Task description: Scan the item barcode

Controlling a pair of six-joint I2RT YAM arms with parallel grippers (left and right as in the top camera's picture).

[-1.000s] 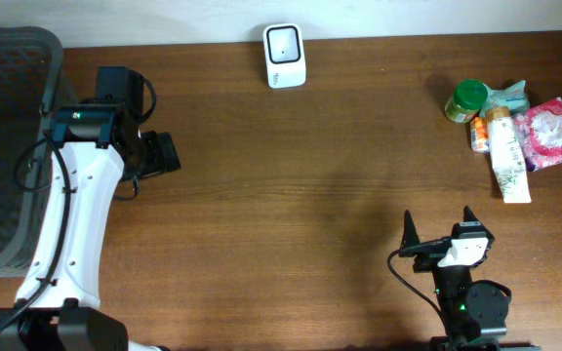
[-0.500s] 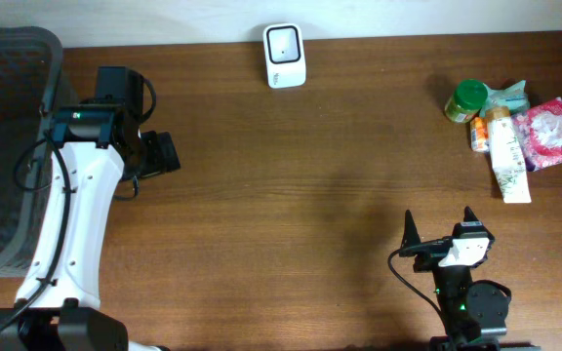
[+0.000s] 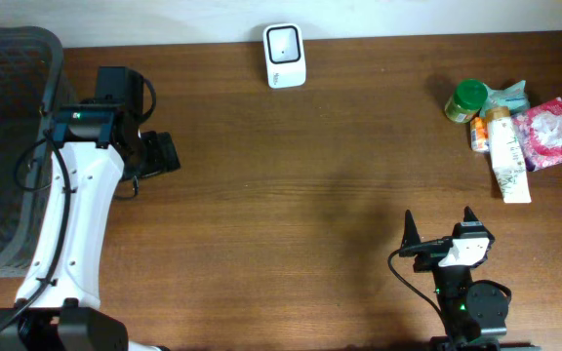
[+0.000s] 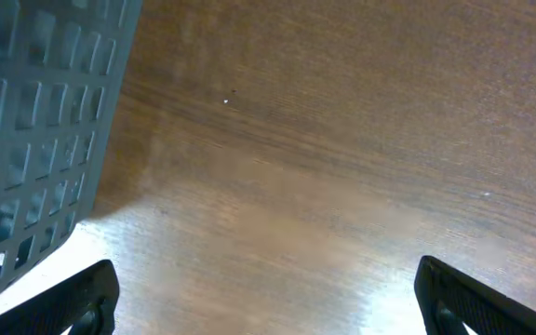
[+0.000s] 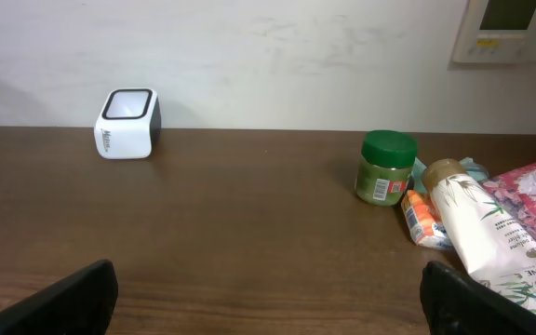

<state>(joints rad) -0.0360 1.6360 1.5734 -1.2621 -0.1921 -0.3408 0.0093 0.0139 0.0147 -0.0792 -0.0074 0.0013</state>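
- Two claws are in view, each with its jaws spread wide apart and gripping no item.
- Toward the far-left part of the brown wooden surface (image 3: 310, 185), the left claw (image 3: 167, 154) hangs just beside the dark mesh basket (image 3: 55, 68). Its wrist view shows the basket's grid wall at the left and bare wood between the two fingers.
- At the near edge, right of centre, the right claw (image 3: 438, 222) points toward the back and is well apart from every object.
- At the far edge, a little left of centre, the white scanner (image 3: 285, 56) stands close to the pale wall (image 5: 277, 56), with its dark window on top.
- Items to be scanned lie bunched in the far-right corner, well apart from the scanner and from both claws.
- At the left of that bunch the green-lidded jar (image 3: 466, 99) stands upright.
- Next to it the white tube (image 3: 507, 156) lies flat with its tan cap toward the back, and it touches the pink packet (image 3: 551, 132) on its right.
- Just left of the tube's cap lies a small orange tube (image 3: 478, 135).
- Behind them a teal packet (image 3: 511, 96) is partly hidden.
- Label printing is too small to read.
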